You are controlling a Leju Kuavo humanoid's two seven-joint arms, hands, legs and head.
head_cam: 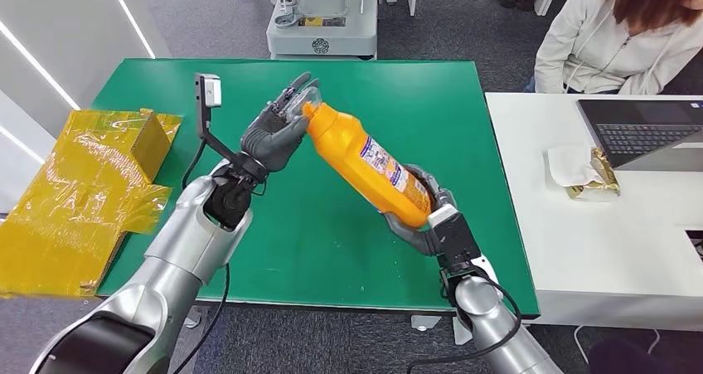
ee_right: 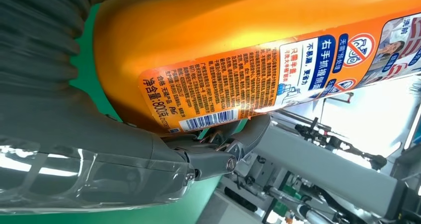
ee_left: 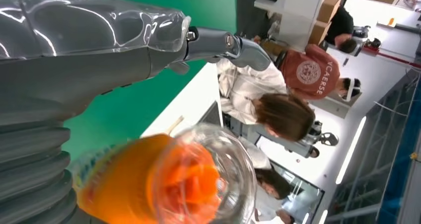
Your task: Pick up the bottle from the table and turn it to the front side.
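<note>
Fingers (head_cam: 412,225) of the right hand (head_cam: 419,212) are wrapped round the base of the orange bottle (head_cam: 369,162), clamped on it, and the bottle is up off the green table (head_cam: 332,250), hanging in the air over its middle. The bottle's long axis runs on a slant, base low and toward the robot's right, cap high and toward its left. That cap end sits right in the left hand (head_cam: 278,125), whose fingers (head_cam: 294,92) are open near the neck; from the left wrist view the clear cap (ee_left: 186,182) fills the foreground just off the thumb, though whether those fingers touch it or not, one cannot tell for sure. It looks like contact.

Both arms are raised and bent inward, palms facing each other along the bottle. The right wrist view shows the label (ee_right: 258,85) with barcode and fine print facing that camera, so this reads as the back side. The judgement: the turn is under way, not finished, and it hinges on the open left hand getting a hold of the bottle near its neck. A person in a white hoodie (head_cam: 597,42) sits at the white desk (head_cam: 597,250) alongside.
</note>
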